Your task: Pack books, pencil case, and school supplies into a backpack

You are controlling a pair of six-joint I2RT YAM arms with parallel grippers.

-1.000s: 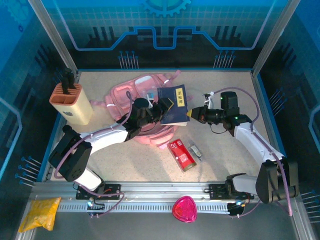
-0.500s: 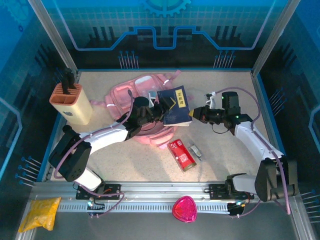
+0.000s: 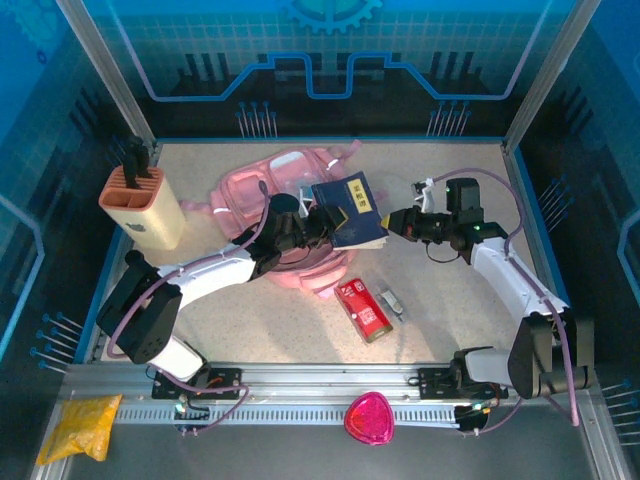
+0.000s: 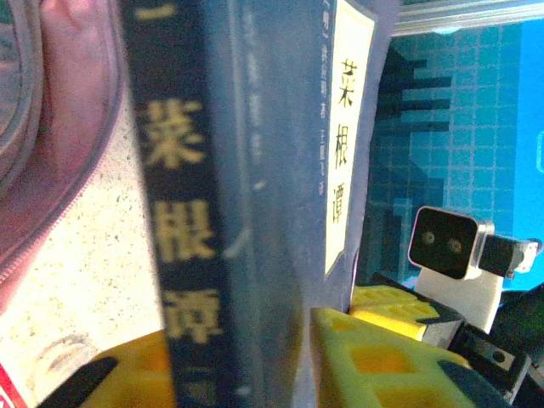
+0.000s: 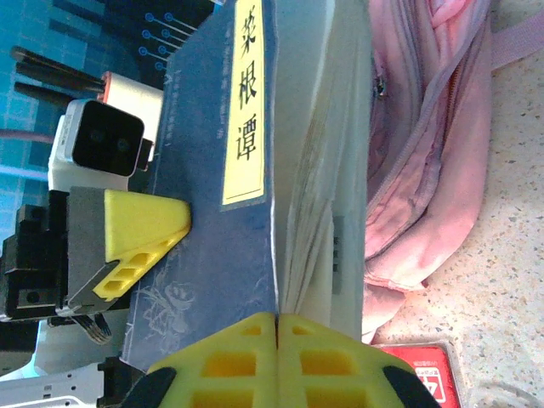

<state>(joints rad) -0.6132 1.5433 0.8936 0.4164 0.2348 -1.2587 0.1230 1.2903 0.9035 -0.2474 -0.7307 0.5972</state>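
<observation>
Speckled beige bench (image 3: 450, 310), blue panel walls all round.

Count: one pink backpack (image 3: 250, 190), one navy book (image 3: 352, 210), one red case (image 3: 362, 308), one grey-white piece (image 3: 391, 300). Also one knife block (image 3: 145, 205), one pink heart (image 3: 368, 418), one yellow bag (image 3: 85, 425).

- Book: tilted, over the backpack's right part.
- Case: on the bench just near-right of the backpack, with the grey piece just beside it on its far side from the backpack.
- Knife block: left of the backpack, apart.
- Heart and bag: well nearer than the backpack, off the bench.

Left end effector (image 3: 322, 220) is clamped on the book's left edge, a finger on each cover. Right end effector (image 3: 390, 224) has its fingers pressed together, gripping nothing, tips at the book's page edge. Contact unclear.
</observation>
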